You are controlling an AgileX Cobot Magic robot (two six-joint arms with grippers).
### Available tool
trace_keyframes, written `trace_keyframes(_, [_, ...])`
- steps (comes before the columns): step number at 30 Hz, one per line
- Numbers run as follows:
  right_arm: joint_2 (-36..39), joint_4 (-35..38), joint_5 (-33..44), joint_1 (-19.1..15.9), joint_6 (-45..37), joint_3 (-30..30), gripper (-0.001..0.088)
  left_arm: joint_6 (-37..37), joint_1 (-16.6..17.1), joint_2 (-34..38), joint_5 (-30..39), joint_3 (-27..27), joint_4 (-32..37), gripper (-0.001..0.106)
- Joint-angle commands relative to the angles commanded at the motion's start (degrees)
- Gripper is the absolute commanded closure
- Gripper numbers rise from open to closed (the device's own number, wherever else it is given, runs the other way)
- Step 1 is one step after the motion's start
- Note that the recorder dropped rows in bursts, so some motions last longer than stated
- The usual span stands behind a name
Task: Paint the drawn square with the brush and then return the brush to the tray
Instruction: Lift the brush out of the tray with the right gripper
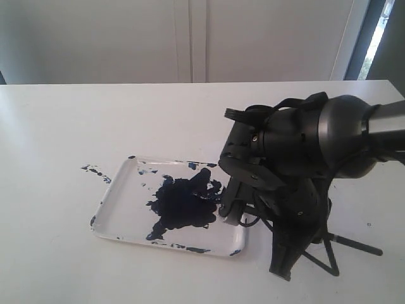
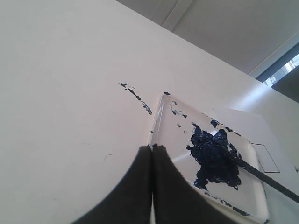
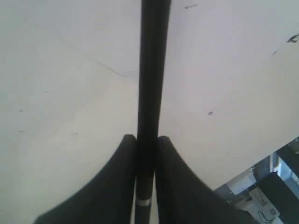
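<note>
Exterior view: the right arm (image 1: 297,158) blocks the paper (image 2: 243,126), the square (image 2: 265,158), most of the brush (image 2: 261,176) and part of the tray's (image 1: 123,202) rim toward the desk's (image 1: 63,126) right edge. Left wrist view: the brush is cut off at the edge, its tip lost in the dark paint (image 2: 212,156). Right wrist view: both brush ends are cropped.

White table (image 1: 50,126) with tray (image 1: 125,204), paper (image 2: 244,125)
</note>
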Motion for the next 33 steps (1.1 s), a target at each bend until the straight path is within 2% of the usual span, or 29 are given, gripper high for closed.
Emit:
trace_keyframes(7, [0.0, 4.2, 0.0, 0.0, -3.6, 0.0, 0.0868, 0.0, 0.0, 0.0, 0.0, 0.0, 0.0, 0.105])
trace_keyframes(14, [0.0, -5.1, 0.0, 0.0, 1.7, 0.0, 0.0868, 0.0, 0.0, 0.0, 0.0, 0.0, 0.0, 0.105])
trace_keyframes(19, [0.0, -8.8, 0.0, 0.0, 3.5, 0.0, 0.0868, 0.0, 0.0, 0.0, 0.0, 0.0, 0.0, 0.105])
trace_keyframes(30, [-0.8, -8.1, 0.0, 0.0, 5.3, -2.7, 0.0868, 0.0, 0.0, 0.0, 0.0, 0.0, 0.0, 0.105])
trace_keyframes(33, [-1.9, -8.1, 0.0, 0.0, 5.3, -4.3, 0.0868, 3.0, 0.0, 0.0, 0.0, 0.0, 1.2, 0.105])
